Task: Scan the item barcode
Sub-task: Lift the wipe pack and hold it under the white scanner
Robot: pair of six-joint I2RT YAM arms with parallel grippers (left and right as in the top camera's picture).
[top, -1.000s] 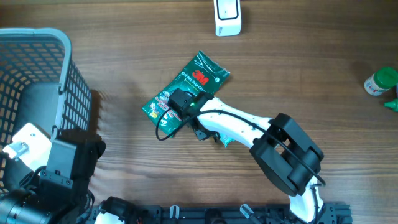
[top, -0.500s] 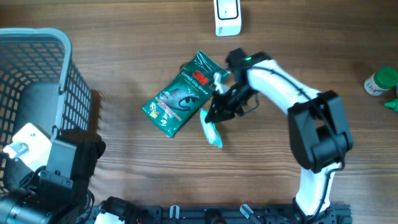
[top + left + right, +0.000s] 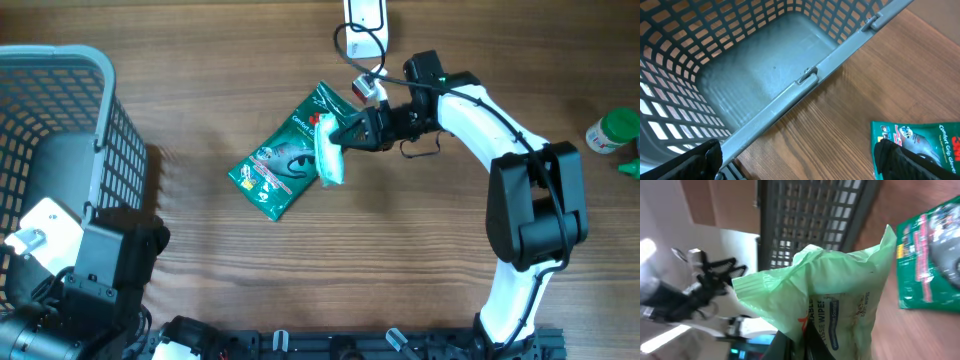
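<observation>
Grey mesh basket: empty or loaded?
Empty where visible: the grey plastic mesh basket shows a bare floor in the left wrist view.

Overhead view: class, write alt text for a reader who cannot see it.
The right tool holds a pale green wipes packet at the edge of a green glove package, near a white scanner; a grey basket sits left.

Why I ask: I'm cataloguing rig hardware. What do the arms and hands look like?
The right arm has glossy white shells with bulky black joint housings, a small green light near its wrist and thin black cables looping beside it. The right hand is black. The left arm shows boxy black housings plus a white block. The left hand has matte black fingers.
</observation>
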